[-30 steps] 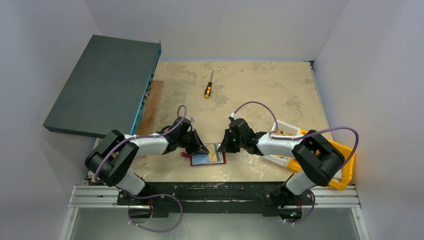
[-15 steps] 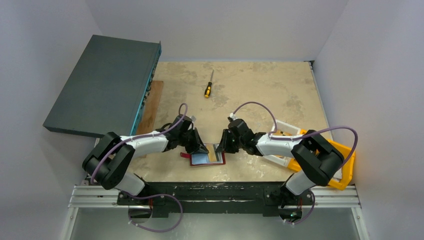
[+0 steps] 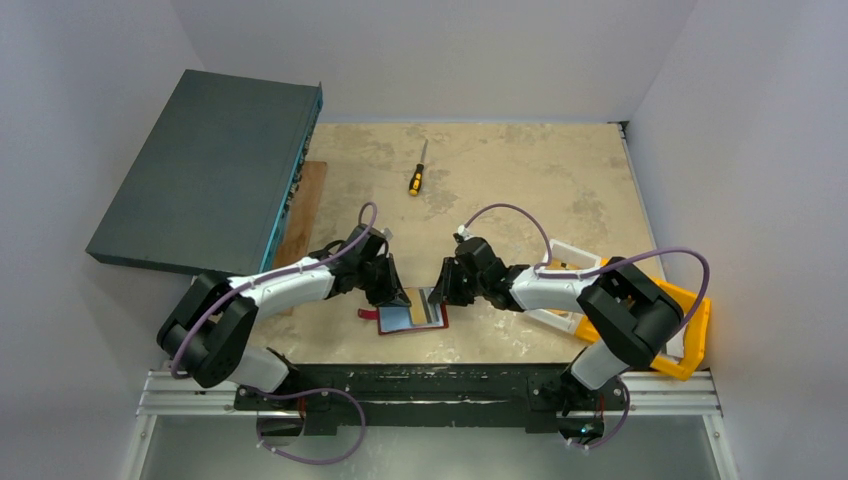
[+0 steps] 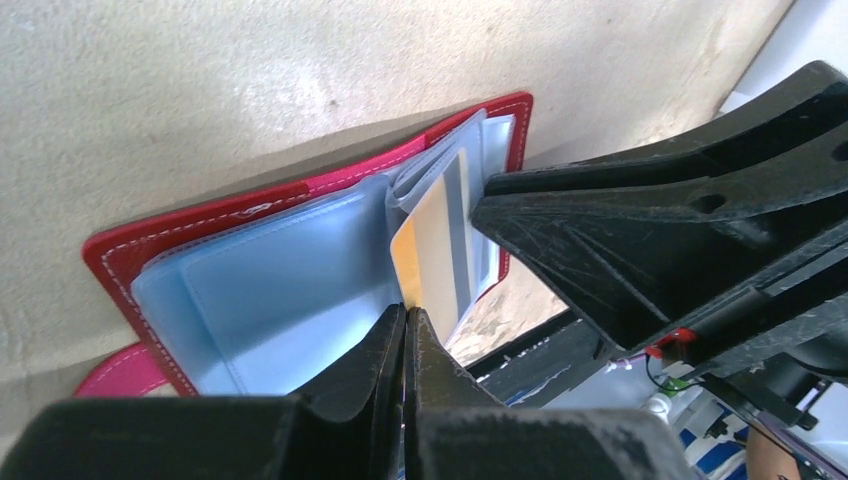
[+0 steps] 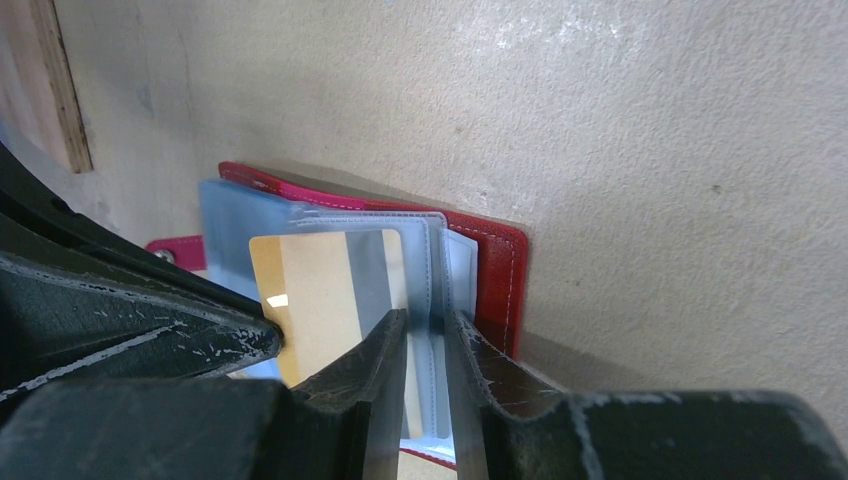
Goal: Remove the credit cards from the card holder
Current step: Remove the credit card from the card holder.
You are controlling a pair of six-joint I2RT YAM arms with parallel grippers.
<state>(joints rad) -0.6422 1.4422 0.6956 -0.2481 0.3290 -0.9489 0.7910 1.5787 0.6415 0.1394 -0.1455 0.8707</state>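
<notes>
The dark red card holder [image 3: 385,331] lies open near the table's front edge, its clear blue sleeves [image 4: 290,290] showing. A tan-gold credit card with a grey stripe [image 4: 440,235] sticks partly out of a sleeve; it also shows in the right wrist view [image 5: 320,290]. My left gripper [image 3: 396,296] is shut on that card's corner [image 4: 405,305]. My right gripper [image 3: 441,294] is partly open at the holder's sleeve pages [image 5: 428,325] beside the red cover [image 5: 495,275]. The two grippers face each other over the holder. A separate grey-silver card cannot be made out.
A yellow-handled screwdriver [image 3: 416,178] lies at mid-back. A dark grey box [image 3: 210,170] and a wooden board [image 3: 303,210] sit at the left. An orange bin [image 3: 695,335] and a white bin [image 3: 565,262] stand at the right, under the right arm.
Both grippers and the holder have shifted slightly to the left. The left elbow has swung further left. The left grip is unchanged; the right gripper has opened a little.
</notes>
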